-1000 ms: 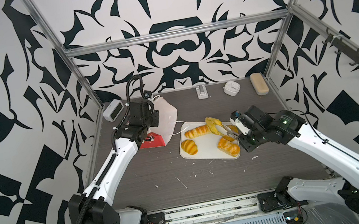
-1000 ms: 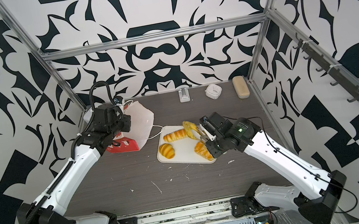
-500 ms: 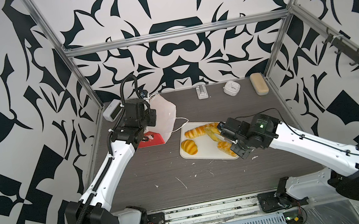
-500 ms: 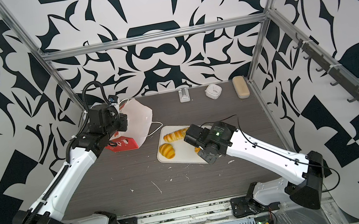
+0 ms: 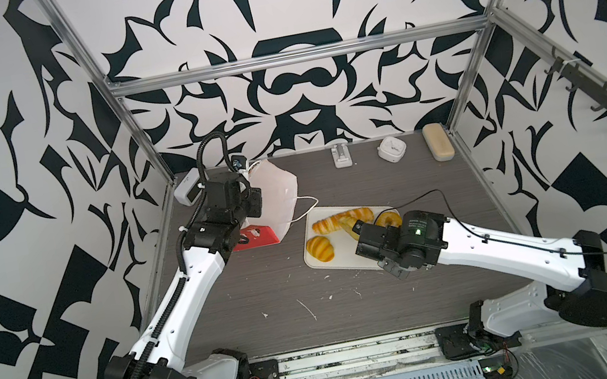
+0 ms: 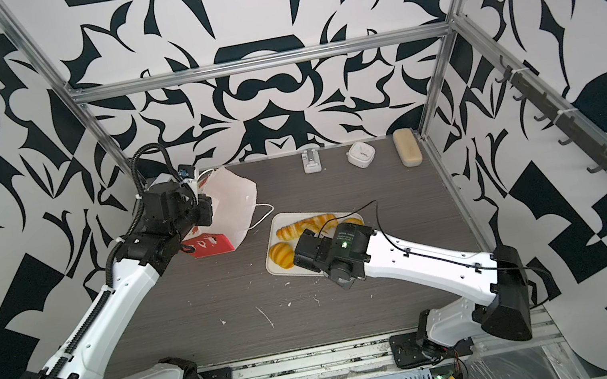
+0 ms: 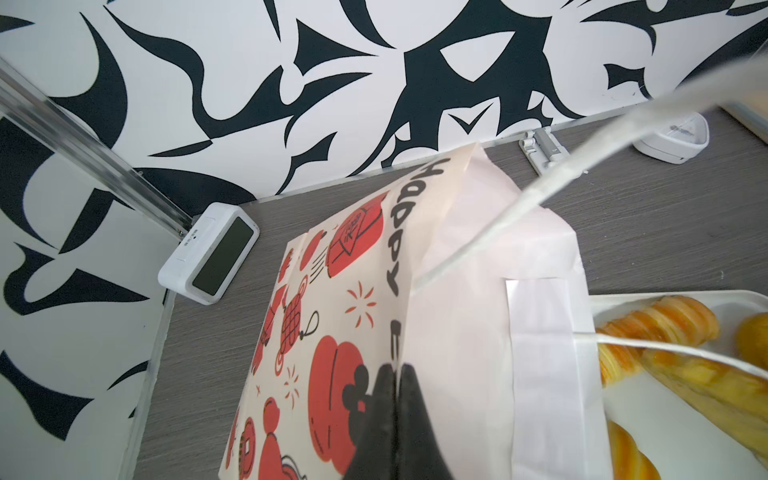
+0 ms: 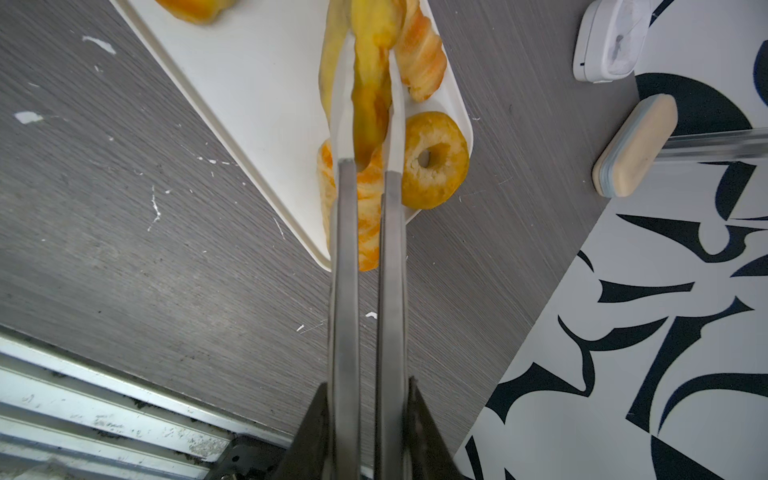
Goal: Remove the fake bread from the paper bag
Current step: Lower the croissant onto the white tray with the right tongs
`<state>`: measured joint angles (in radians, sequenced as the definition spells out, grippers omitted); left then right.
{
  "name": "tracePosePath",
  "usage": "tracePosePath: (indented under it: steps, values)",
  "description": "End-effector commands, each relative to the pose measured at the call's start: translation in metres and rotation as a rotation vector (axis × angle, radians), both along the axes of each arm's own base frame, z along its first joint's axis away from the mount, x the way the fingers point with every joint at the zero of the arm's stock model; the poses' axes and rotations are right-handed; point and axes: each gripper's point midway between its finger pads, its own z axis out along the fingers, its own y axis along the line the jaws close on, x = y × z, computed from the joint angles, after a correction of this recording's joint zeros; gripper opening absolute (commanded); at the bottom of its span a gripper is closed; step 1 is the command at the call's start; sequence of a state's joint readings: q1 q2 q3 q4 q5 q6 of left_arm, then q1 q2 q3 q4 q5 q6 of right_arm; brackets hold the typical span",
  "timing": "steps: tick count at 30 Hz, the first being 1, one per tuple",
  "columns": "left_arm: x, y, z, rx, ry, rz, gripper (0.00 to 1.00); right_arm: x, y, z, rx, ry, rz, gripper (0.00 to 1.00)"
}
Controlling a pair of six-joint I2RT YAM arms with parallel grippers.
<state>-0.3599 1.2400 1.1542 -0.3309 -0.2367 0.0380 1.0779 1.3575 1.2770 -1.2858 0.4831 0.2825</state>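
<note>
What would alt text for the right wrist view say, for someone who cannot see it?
Metal tongs in the right gripper pinch a twisted yellow toy pastry above a white tray, where a ring bagel and other golden pastries lie. The tray sits on a grey wood-grain table.

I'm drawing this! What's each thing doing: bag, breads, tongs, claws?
Red-printed paper bag: mouth open.
Left gripper: shut on bag rim.
Right gripper: shut on metal tongs.
Yellow twisted toy pastry: clamped in tongs, over white tray.
Yellow ring bagel: lying on tray.
Striped yellow croissant: lying on tray.
</note>
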Motion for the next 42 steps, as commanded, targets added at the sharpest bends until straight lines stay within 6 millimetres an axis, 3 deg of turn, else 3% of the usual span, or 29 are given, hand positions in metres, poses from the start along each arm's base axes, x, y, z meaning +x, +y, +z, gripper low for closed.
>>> tracePosePath:
  steps: [1, 8, 17, 22, 29, 42]
  values:
    - [-0.003, -0.001, 0.008, -0.037, -0.026, -0.005, 0.0, 0.007, -0.002, 0.004, -0.004, -0.082, -0.034, 0.08]
    - [-0.004, -0.001, 0.008, -0.044, -0.029, -0.01, 0.0, 0.0, 0.0, -0.016, -0.032, -0.094, -0.035, 0.08]
    - [-0.004, -0.003, 0.01, -0.05, -0.033, -0.015, 0.0, -0.011, 0.021, -0.038, -0.09, -0.08, -0.008, 0.09]
    - [-0.004, -0.003, 0.008, -0.051, -0.032, -0.017, 0.0, -0.019, 0.025, -0.047, -0.115, -0.065, -0.019, 0.14]
    - [-0.004, -0.004, 0.005, -0.053, -0.027, -0.02, 0.0, -0.031, 0.041, -0.048, 0.012, -0.026, -0.025, 0.31]
    - [-0.004, -0.006, 0.004, -0.062, -0.027, -0.026, 0.0, -0.046, 0.054, -0.039, 0.268, 0.027, -0.069, 0.41]
